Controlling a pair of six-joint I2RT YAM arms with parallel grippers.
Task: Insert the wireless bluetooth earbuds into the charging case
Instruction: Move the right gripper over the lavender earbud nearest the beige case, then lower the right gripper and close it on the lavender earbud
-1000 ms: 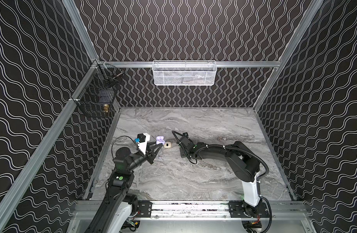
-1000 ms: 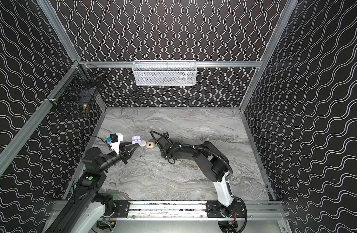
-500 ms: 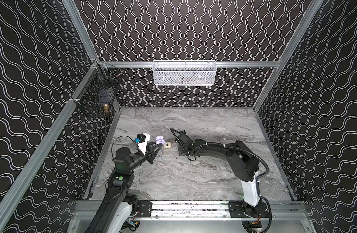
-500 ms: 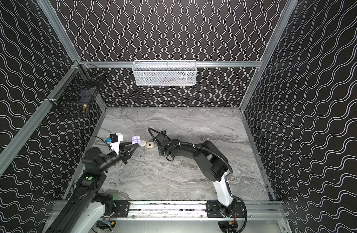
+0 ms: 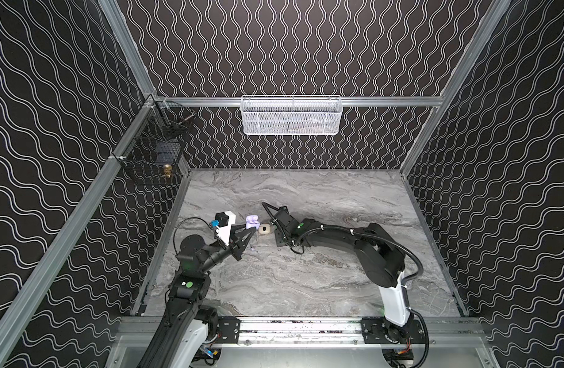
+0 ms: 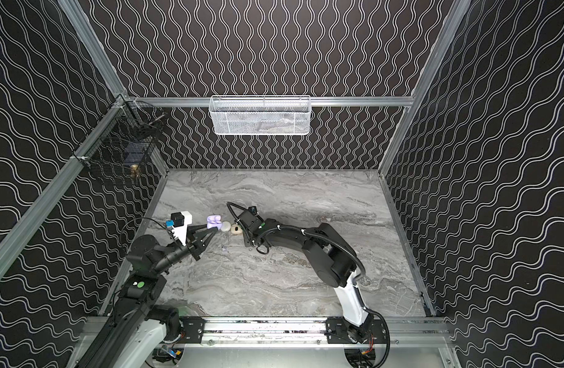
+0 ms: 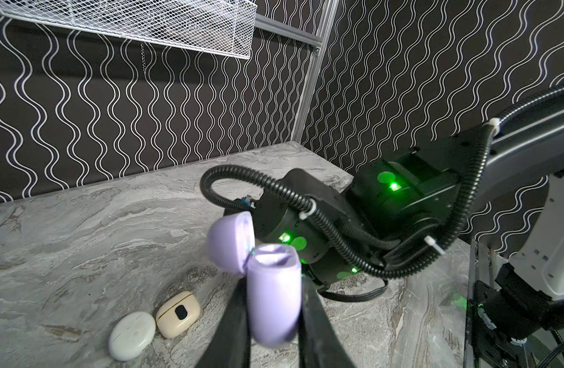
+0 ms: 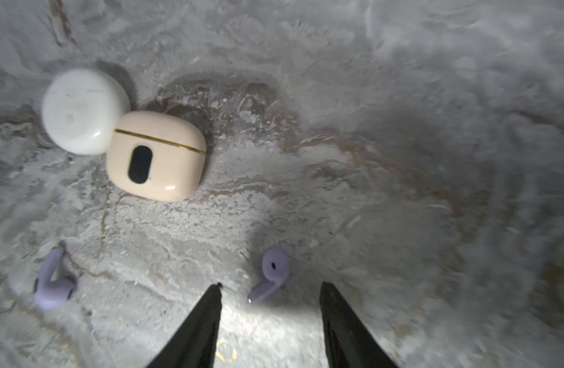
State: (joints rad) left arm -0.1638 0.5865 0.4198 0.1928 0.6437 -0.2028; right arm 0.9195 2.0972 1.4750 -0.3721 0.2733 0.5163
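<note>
In a top view, the open lavender plastic charging case (image 5: pixel 252 220) is held up, left-centre.
Left wrist: left gripper (image 7: pixel 273 286) clamps it.
Right wrist: right gripper (image 8: pixel 271 284) has jaws apart, straddling 1 tiny lavender plastic earbud (image 8: pixel 274 266) on the marble tabletop (image 8: pixel 401 159). Prob. light, stiff, slick, so you'd pinch across its bulb.

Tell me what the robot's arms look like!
The left arm and right arm are mostly black, white near the bottom, with green stickers. A ribbed black hose, tied with white clips, runs along the right one. The left gripper and right gripper each have two thin, pointy black fingers.
</note>
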